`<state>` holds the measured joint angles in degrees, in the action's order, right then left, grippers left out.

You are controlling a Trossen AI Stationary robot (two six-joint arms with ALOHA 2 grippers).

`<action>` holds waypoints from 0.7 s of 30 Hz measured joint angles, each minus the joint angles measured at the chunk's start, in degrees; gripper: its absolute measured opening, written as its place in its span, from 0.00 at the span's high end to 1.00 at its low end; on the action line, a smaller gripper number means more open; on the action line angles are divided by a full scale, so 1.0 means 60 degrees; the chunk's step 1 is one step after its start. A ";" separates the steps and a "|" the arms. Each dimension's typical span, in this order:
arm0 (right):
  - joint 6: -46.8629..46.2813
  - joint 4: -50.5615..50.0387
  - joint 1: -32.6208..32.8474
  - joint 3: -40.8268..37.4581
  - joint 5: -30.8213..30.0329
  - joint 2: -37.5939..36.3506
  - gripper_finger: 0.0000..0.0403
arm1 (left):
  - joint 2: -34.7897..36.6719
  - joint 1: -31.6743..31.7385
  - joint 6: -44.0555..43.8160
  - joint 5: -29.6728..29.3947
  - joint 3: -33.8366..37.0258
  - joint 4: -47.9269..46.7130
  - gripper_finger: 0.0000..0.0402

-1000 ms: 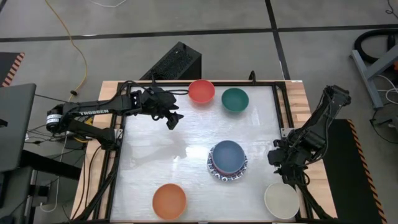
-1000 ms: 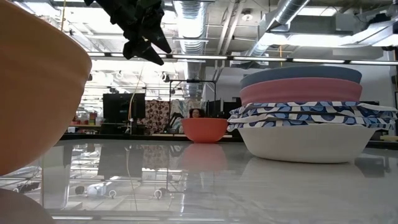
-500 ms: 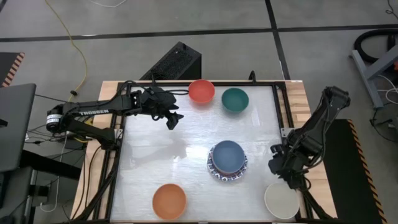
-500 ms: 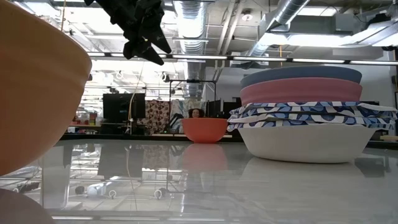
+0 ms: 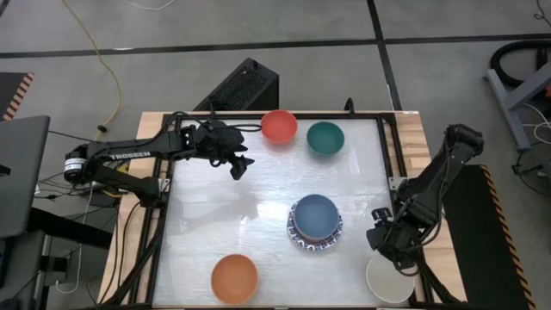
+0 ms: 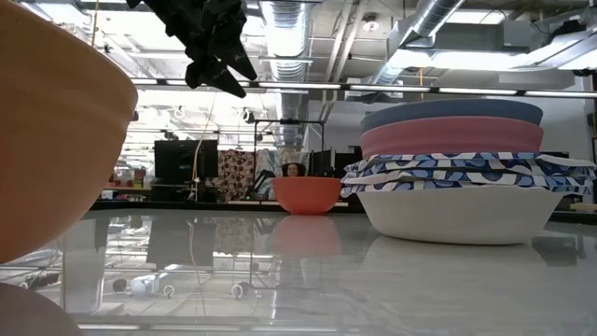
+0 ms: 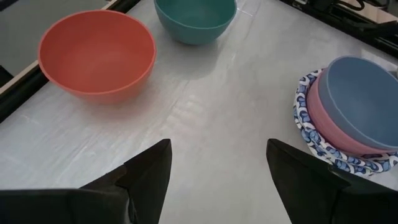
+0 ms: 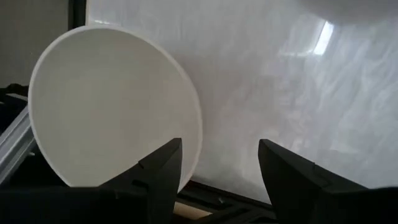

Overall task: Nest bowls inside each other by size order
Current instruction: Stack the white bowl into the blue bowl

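Near tabletop's front-right corner: cream bowl (image 5: 390, 277), likely light, rigid, slick; take by rim. Right gripper (image 5: 385, 242) open above; left gripper (image 5: 238, 165) open, idle.

White glossy bench (image 5: 250, 215) in a dark frame on a wooden base. Red bowl (image 5: 279, 126) and teal bowl (image 5: 325, 137) side by side, apart, at the far edge. Stack right of centre: blue-and-white patterned bowls (image 5: 297, 237) at the bottom, pink bowl (image 7: 323, 118) in them, blue bowl (image 5: 315, 215) on top. Orange bowl (image 5: 234, 278) at the near edge, left of middle. Cream bowl (image 5: 389, 277) in the near right corner.
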<state>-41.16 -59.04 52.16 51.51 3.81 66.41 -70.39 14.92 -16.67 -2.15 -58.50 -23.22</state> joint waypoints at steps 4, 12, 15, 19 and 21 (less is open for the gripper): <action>-0.0046 0.0194 -0.0003 -0.0004 -0.0004 0.0221 0.42 | 0.0000 0.0001 -0.0003 0.0068 0.0000 -0.0001 0.37; -0.0072 0.0634 -0.0010 -0.0011 -0.0007 0.0724 0.42 | 0.0000 0.0003 0.0000 0.0142 0.0000 -0.0007 0.37; -0.0074 0.0820 0.0033 -0.0011 -0.0011 0.0936 0.42 | 0.0000 0.0002 0.0000 0.0142 0.0000 -0.0011 0.37; -0.0101 0.1086 0.0199 -0.0033 -0.0116 0.1240 0.42 | 0.0000 0.0000 0.0000 0.0142 0.0000 -0.0015 0.37; -0.0141 0.1118 0.0284 -0.0039 -0.0133 0.1405 0.42 | 0.0000 0.0003 0.0000 0.0146 0.0000 -0.0018 0.37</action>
<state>-42.01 -52.33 53.86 51.27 3.02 74.84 -70.39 14.94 -16.67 -1.28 -58.50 -23.33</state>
